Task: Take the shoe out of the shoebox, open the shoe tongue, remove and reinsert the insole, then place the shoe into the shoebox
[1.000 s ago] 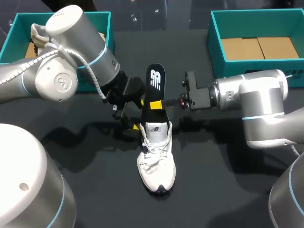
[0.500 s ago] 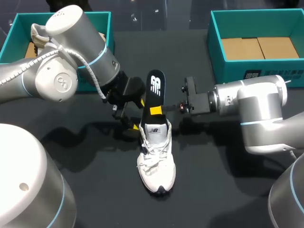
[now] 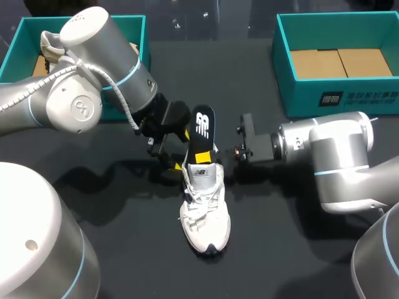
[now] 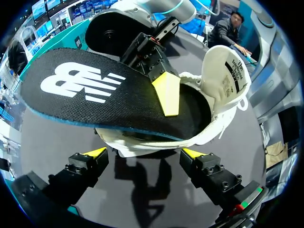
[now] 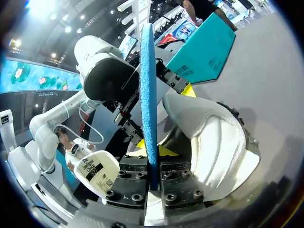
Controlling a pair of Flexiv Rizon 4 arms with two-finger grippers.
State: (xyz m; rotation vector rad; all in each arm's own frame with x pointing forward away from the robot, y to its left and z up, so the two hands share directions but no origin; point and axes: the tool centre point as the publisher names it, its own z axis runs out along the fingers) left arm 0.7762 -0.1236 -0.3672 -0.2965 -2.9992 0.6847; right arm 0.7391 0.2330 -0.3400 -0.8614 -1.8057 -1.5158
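Shoe: the white laced shoe point(image 3: 204, 208) stands upright on the counter point(image 3: 280, 237) between the arms, well apart from both teal boxes.
Insole: the insole point(image 3: 202, 128) has a black top and a blue underside. Its front end is in the shoe's mouth and its heel end sticks up behind the heel.
Right tool: the right tool point(image 5: 153, 178) is clamped on the insole. Only the right wrist view shows the blue edge pinched between both fingers.
Left tool: the left tool point(image 4: 144, 154) has its fingers spread wide and grips nothing. The shoe's heel sits just ahead of the tips.
Both wrist views: the tongue point(image 4: 228, 71) is folded forward.
Head view only: the left shoebox point(image 3: 19, 37) holds a second shoe point(image 3: 50, 47), and the right shoebox point(image 3: 299, 93) holds brown cardboard point(image 3: 340, 62).
Writing: there is a white logo point(image 4: 85, 83) on the insole, a printed label point(image 4: 236, 71) under the tongue, and black print on the right shoebox's front.
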